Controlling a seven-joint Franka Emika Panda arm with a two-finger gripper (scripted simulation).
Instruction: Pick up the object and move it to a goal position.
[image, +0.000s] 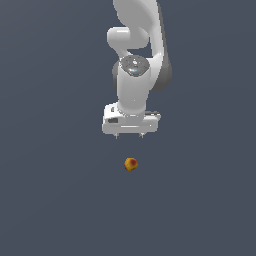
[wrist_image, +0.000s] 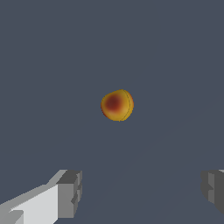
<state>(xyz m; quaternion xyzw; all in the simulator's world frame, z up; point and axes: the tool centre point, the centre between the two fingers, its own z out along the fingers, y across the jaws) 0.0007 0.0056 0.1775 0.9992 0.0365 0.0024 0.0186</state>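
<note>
The tool (image: 129, 135) hung from the white arm (image: 137, 55) with its two fingers pointing down and standing wide apart, nothing between them. In the wrist view the fingertips (wrist_image: 70, 192) showed as grey blocks at either edge of the frame, with a broad gap of bare surface across the middle.

The object (image: 130, 164), a small roundish yellow-orange ball with a red patch, lay alone on the dark grey table (image: 55, 200). It sat ahead of the tool and below it, well clear of the fingertips and touching neither. In the wrist view the object (wrist_image: 117, 105) appeared beyond the line joining the two fingers, roughly centred between them from side to side. That was the relation the coming move seemed to turn on: the sideways alignment looked close to right, but the ball was not yet under the gap, so the tool would likely need to travel forward over it before descending.

Being nearly round, the object offered no clear long axis, so the closing direction of the fingers probably mattered little. It was much smaller than the gap, which left generous margin. A round thing might roll if one finger touched first. No goal marker could be seen in either view.
</note>
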